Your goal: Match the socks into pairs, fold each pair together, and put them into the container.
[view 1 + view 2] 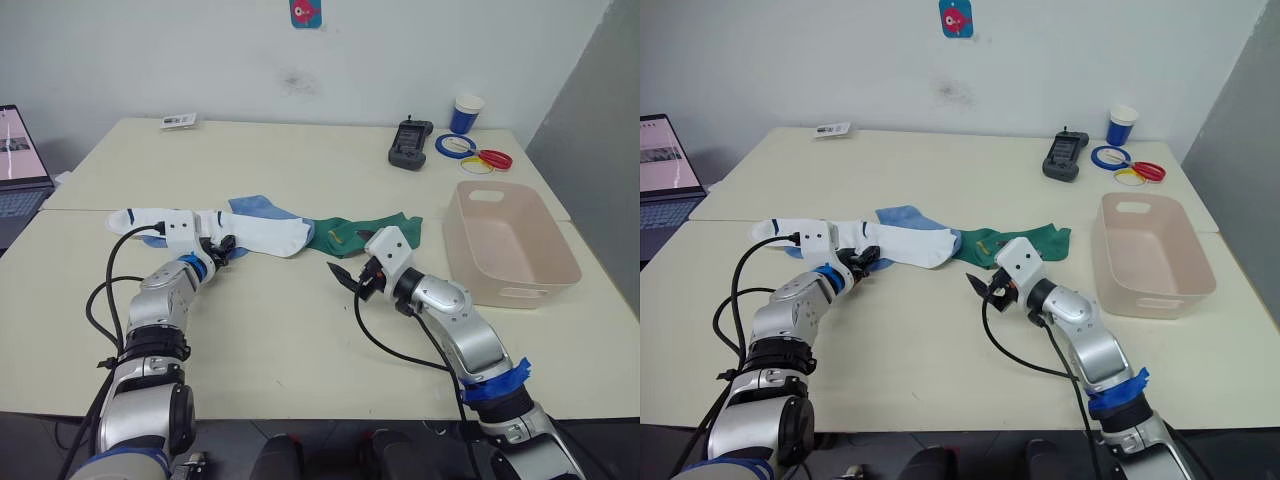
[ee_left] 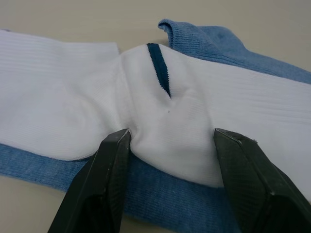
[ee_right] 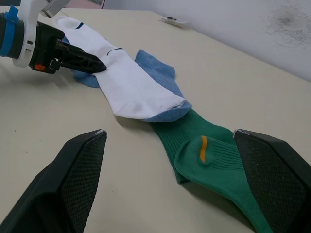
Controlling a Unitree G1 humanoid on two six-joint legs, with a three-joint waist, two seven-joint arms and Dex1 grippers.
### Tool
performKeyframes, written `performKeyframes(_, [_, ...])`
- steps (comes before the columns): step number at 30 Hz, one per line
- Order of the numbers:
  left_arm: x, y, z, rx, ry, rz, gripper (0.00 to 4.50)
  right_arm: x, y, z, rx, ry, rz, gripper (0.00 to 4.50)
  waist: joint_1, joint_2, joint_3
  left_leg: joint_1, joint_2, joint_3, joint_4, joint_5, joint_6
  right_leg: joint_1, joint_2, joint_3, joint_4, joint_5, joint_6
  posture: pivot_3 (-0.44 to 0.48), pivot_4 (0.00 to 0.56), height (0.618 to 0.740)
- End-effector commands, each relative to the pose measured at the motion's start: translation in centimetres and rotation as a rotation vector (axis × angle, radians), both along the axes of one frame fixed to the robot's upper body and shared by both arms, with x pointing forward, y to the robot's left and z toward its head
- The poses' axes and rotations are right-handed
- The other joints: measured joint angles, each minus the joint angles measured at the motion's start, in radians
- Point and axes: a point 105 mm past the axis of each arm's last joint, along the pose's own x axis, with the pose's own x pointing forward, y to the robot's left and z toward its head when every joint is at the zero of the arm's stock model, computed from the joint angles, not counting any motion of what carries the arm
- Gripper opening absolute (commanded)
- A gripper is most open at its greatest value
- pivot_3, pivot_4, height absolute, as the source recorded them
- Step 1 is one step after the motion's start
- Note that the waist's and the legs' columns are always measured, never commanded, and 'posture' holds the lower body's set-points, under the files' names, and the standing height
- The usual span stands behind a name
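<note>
A row of socks lies mid-table. Two white socks (image 1: 268, 235) (image 1: 135, 217) rest over light blue socks (image 1: 262, 207), and dark green socks (image 1: 352, 236) with a yellow mark lie to their right. My left gripper (image 1: 222, 249) is open and pressed down where the two white socks meet; in the left wrist view white fabric (image 2: 170, 121) with a dark stripe bunches between its fingers (image 2: 114, 165). My right gripper (image 1: 343, 272) hovers wide open just in front of the green socks (image 3: 214, 155), holding nothing. The pale pink container (image 1: 500, 292) stands empty at the right.
At the back right stand a blue paper cup (image 1: 466, 112), a black handheld device (image 1: 410, 146) and coloured tape rings (image 1: 472, 153). A laptop (image 1: 20, 165) sits off the left edge and a small card (image 1: 178, 121) lies at the back left.
</note>
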Motion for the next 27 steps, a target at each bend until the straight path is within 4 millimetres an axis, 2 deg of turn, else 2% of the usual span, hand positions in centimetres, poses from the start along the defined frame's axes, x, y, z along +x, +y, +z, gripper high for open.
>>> performKeyframes(1, [0.5,0.1,1.4,-0.016,-0.041,0.016,2.79,-0.4,-0.1,1.6,0.027,-0.054,-0.001,4.5,0.0,0.0,0.0,0.0,0.0,0.0,0.0,0.0,0.0,0.0,0.0,0.0,0.0,0.0,0.0,0.0,0.15,0.74])
performKeyframes(4, [0.7,0.2,1.6,-0.033,-0.036,0.03,2.79,-0.4,-0.2,1.6,0.027,-0.054,-0.004,4.5,0.0,0.0,0.0,0.0,0.0,0.0,0.0,0.0,0.0,0.0,0.0,0.0,0.0,0.0,0.0,0.0,0.15,0.74])
performKeyframes(7, [0.8,-0.3,1.8,-0.04,-0.045,0.004,2.27,-0.4,-0.2,1.6,0.027,-0.055,-0.006,4.5,0.0,0.0,0.0,0.0,0.0,0.0,0.0,0.0,0.0,0.0,0.0,0.0,0.0,0.0,0.0,0.0,0.15,0.74])
performKeyframes(14, [0.7,-1.1,2.1,-0.052,-0.063,-0.037,0.02,-0.4,-0.1,1.5,0.026,-0.056,-0.005,4.5,0.0,0.0,0.0,0.0,0.0,0.0,0.0,0.0,0.0,0.0,0.0,0.0,0.0,0.0,0.0,0.0,0.15,0.74])
performKeyframes(24, [0.2,-1.7,2.7,-0.074,-0.103,-0.076,0.02,-0.5,0.1,1.4,0.03,-0.05,0.001,4.5,0.0,0.0,0.0,0.0,0.0,0.0,0.0,0.0,0.0,0.0,0.0,0.0,0.0,0.0,0.0,0.0,0.15,0.74])
performKeyframes(27, [-0.9,-3.1,2.7,-0.092,-0.087,-0.148,0.02,-0.5,0.2,1.3,0.031,-0.049,0.003,4.5,0.0,0.0,0.0,0.0,0.0,0.0,0.0,0.0,0.0,0.0,0.0,0.0,0.0,0.0,0.0,0.0,0.15,0.74])
